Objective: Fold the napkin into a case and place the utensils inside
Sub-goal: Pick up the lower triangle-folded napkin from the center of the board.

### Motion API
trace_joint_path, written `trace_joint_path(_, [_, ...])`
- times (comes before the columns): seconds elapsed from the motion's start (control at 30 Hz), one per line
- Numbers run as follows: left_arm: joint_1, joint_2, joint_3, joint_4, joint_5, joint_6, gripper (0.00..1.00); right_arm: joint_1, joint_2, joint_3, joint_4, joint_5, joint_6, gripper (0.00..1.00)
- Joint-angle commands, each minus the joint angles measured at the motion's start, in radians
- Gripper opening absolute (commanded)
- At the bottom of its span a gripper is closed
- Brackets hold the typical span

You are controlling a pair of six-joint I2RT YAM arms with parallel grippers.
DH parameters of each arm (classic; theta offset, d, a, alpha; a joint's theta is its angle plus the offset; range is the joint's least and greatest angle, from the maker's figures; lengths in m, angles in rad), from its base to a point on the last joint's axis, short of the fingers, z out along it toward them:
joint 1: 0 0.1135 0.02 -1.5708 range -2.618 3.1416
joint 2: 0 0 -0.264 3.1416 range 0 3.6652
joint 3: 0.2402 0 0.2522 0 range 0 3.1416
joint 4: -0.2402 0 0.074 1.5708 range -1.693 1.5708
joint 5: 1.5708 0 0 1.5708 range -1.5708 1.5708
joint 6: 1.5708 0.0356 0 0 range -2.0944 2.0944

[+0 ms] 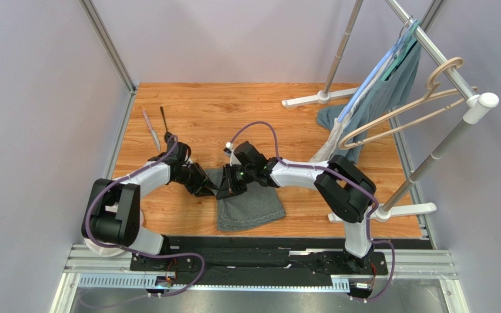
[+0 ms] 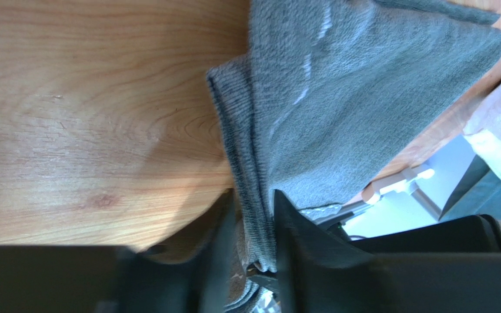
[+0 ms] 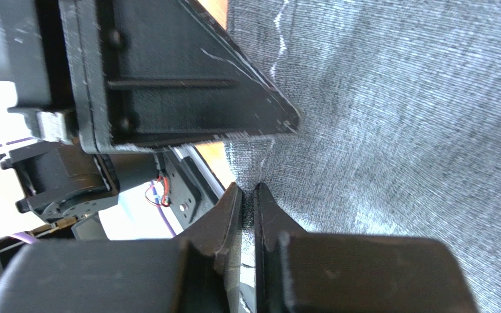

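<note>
Wrist views: left end effector (image 2: 252, 197) clamps the napkin (image 2: 338, 98) at its doubled edge; right end effector (image 3: 247, 189) pinches the stitched hem. The napkin lies on the bench (image 2: 70, 98) and looks limp; corners seem the best hold.

One napkin (image 1: 253, 208), one knife (image 1: 150, 129), one spoon (image 1: 165, 120), two arms, left arm (image 1: 152, 175) and right arm (image 1: 299, 173), one garment (image 1: 390, 91), some hangers

Figure: the left arm (image 1: 148, 175) and right arm (image 1: 299, 173) are each built of white links set between bulky black joint housings (image 1: 112, 218), with a purple cable (image 1: 260, 123) looping along the outside. Both stand on a black base plate (image 1: 259, 261) over a silver slotted rail (image 1: 429, 264). The fingers (image 2: 292, 261) are matte black, wedge-shaped and lightly scuffed, tapering to narrow tips.
</note>
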Motion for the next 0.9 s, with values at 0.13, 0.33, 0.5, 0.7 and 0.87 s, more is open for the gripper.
trace_joint_path(0.13, [-0.014,-0.023,-0.038,0.13,0.03,0.025,0.09,-0.013,-0.03,0.025,-0.046,-0.021,-0.057,0.28])
trace_joint_path(0.33, [-0.02,-0.032,-0.043,0.135,0.019,0.039,0.02,-0.081,-0.099,-0.007,-0.11,-0.019,-0.084,0.51])
trace_joint_path(0.5, [-0.026,-0.053,-0.035,0.121,0.01,0.039,0.0,-0.142,-0.083,0.011,-0.165,-0.022,-0.135,0.48])
trace_joint_path(0.7, [-0.046,-0.086,-0.018,0.088,-0.019,0.025,0.0,-0.159,-0.012,0.056,-0.227,0.021,-0.199,0.15])
trace_joint_path(0.87, [-0.057,-0.086,-0.012,0.086,-0.023,0.018,0.0,-0.159,0.045,0.08,-0.194,0.015,-0.202,0.0])
